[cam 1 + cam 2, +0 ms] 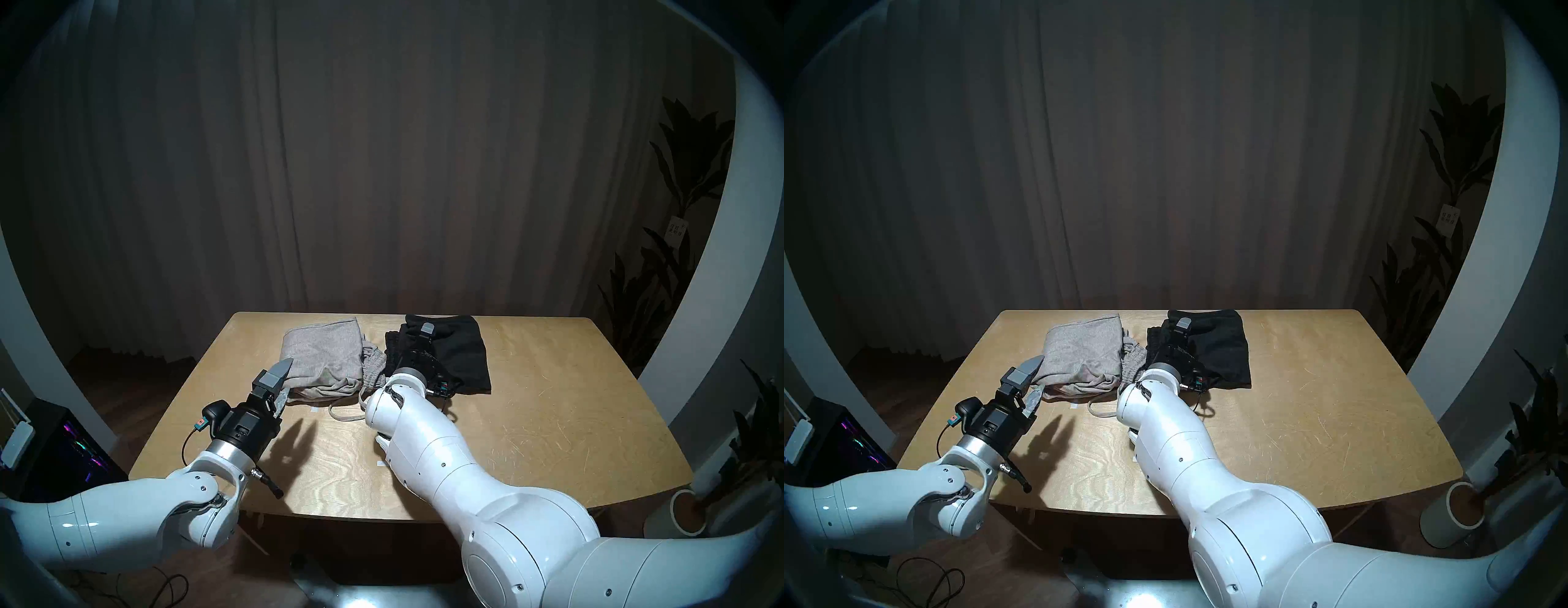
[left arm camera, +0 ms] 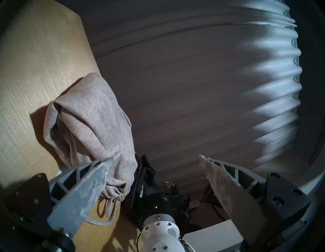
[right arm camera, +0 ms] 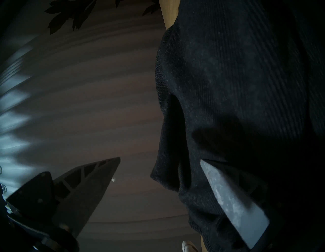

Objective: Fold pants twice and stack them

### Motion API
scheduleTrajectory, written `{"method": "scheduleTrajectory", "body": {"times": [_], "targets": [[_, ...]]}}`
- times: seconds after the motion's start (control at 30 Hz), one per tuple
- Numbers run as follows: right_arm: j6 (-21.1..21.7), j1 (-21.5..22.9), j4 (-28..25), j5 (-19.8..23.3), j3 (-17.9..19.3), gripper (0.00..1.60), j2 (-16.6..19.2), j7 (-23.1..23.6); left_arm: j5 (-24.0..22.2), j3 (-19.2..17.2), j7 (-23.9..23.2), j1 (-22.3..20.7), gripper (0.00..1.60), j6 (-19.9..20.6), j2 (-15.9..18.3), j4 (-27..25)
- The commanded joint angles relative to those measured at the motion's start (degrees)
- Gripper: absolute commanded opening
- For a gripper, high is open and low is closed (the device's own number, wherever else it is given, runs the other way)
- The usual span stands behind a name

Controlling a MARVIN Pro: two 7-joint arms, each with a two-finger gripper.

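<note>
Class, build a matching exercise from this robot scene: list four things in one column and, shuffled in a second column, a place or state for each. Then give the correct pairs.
Column one:
1. grey pants
2. black pants
3. left gripper
4. pale drawstring

Column two:
A. looped on bare wood in front of the folded grey cloth
B. folded, right of the other garment
C. open, at the near left corner of the grey cloth
D. folded, left of the other garment

Pairs: 1-D, 2-B, 3-C, 4-A
</note>
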Motion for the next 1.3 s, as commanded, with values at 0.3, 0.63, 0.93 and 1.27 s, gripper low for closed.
{"method": "scheduleTrajectory", "body": {"times": [0.3,0.63,0.93,1.27], "targets": [[0.2,-1.2,-7.2,2.7,-1.6,1.60,0.6,0.8,0.9,-0.5,0.0,-1.5,1.60,0.9,-1.5,-0.9],[0.8,-1.6,-8.6,5.0,-3.3,1.60,1.1,0.2,1.2,-0.3,0.4,-1.6,1.60,2.3,-2.4,-0.8],[2.9,-0.7,-12.5,6.8,-4.0,1.60,0.2,0.5,1.7,0.0,0.9,-1.9,1.60,3.4,-3.6,-1.0],[4.1,0.7,-17.9,9.0,-2.3,1.60,2.1,0.3,2.2,-0.2,1.4,-2.7,1.60,4.4,-4.8,-0.9]]}}
